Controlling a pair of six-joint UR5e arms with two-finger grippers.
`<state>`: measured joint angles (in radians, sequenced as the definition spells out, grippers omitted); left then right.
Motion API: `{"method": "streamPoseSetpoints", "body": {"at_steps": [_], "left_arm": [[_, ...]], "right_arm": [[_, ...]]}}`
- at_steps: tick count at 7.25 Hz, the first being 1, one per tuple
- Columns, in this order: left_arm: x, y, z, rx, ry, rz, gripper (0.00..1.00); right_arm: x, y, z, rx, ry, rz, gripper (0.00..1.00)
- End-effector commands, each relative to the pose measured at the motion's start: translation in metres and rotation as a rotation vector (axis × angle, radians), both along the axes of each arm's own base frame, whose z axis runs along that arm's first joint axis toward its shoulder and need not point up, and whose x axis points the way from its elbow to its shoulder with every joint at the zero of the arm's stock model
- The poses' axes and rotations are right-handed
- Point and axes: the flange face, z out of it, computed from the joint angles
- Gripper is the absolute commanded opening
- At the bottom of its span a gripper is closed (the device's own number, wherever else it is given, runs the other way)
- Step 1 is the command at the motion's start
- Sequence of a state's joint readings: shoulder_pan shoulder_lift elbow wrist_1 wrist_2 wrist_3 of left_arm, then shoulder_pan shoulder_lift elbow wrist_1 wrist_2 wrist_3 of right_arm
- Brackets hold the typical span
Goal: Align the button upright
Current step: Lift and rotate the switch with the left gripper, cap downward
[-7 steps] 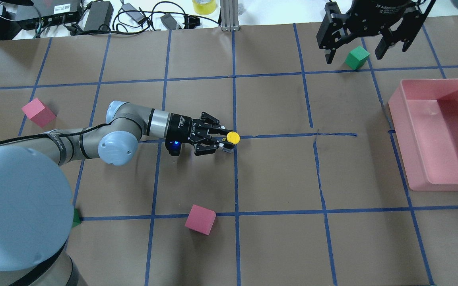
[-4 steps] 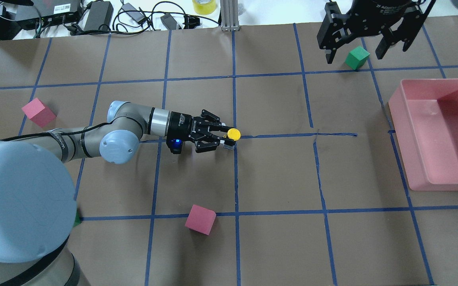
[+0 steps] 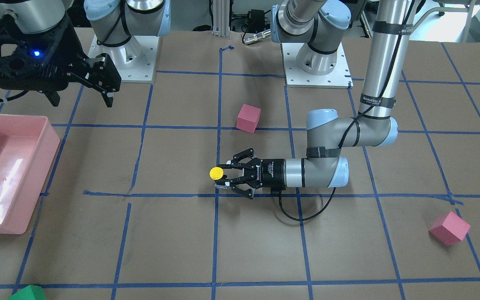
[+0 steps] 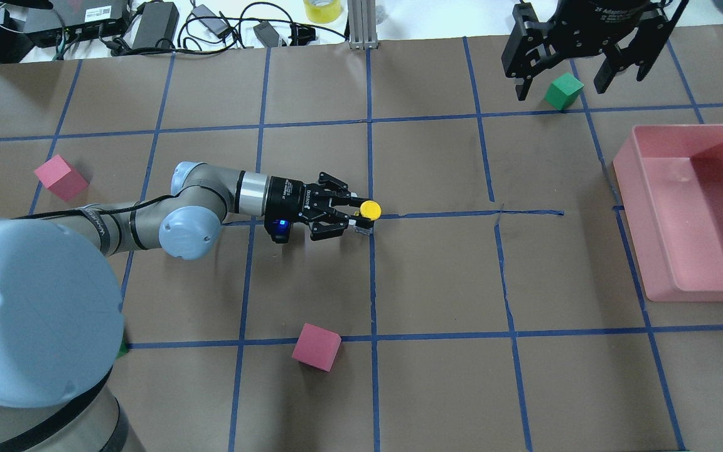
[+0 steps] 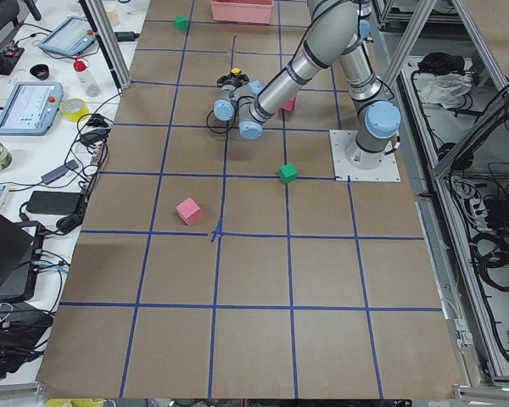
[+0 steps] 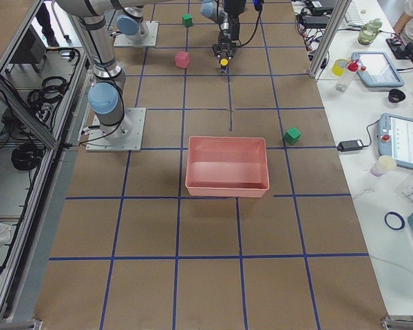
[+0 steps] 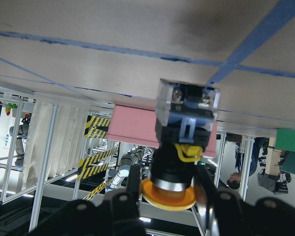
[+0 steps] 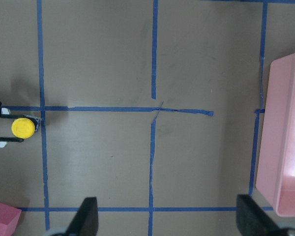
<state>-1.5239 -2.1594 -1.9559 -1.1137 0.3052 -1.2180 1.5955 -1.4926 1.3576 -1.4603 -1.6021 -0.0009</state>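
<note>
The button [image 4: 371, 208] has a round yellow cap facing up, a black collar and a grey base block pointing down at the brown paper. My left gripper [image 4: 359, 216] lies level over the table's middle and is shut on the collar. In the left wrist view the fingers [image 7: 132, 183] flank the collar, and the base block [image 7: 187, 105] is at or just above the paper. The button also shows in the front view [image 3: 216, 173] and the right wrist view [image 8: 23, 127]. My right gripper [image 4: 559, 78] hangs open and empty, high at the far right.
A pink bin [image 4: 644, 188] stands at the right edge. Pink cubes lie near [image 4: 315, 346] and far left [image 4: 60, 177]. A green cube [image 4: 563, 91] sits under the right gripper. Another green cube [image 4: 121, 344] peeks out by the left arm's base. Cables and boxes line the far edge.
My left gripper has moved the button slightly farther. The right arm has hardly moved.
</note>
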Motion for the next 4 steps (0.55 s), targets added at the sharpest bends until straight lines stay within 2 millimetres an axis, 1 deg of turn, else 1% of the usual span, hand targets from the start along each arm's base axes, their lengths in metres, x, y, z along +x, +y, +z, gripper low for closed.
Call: {"method": "streamPoseSetpoints", "body": {"at_steps": [1,2,3,4], "left_arm": [[0.0007,-0.0002,-0.0075,0.009,-0.008,-0.005,0.25],[0.0008,0.0002,-0.0102,0.009,-0.01,-0.008,0.5],[0.0009,0.0003,-0.0096,0.007,-0.013,-0.01,0.85],[0.0009,0.0,-0.0072,0.01,-0.014,-0.008,0.97]], "right_arm": [[0.0,-0.0005,-0.001,0.003,-0.001,0.001,1.0],[0.0,-0.0001,-0.0001,0.0,-0.001,-0.001,1.0],[-0.0003,-0.0005,-0.001,0.003,0.003,0.0,1.0],[0.0,-0.0005,-0.001,0.003,-0.001,-0.001,1.0]]}}
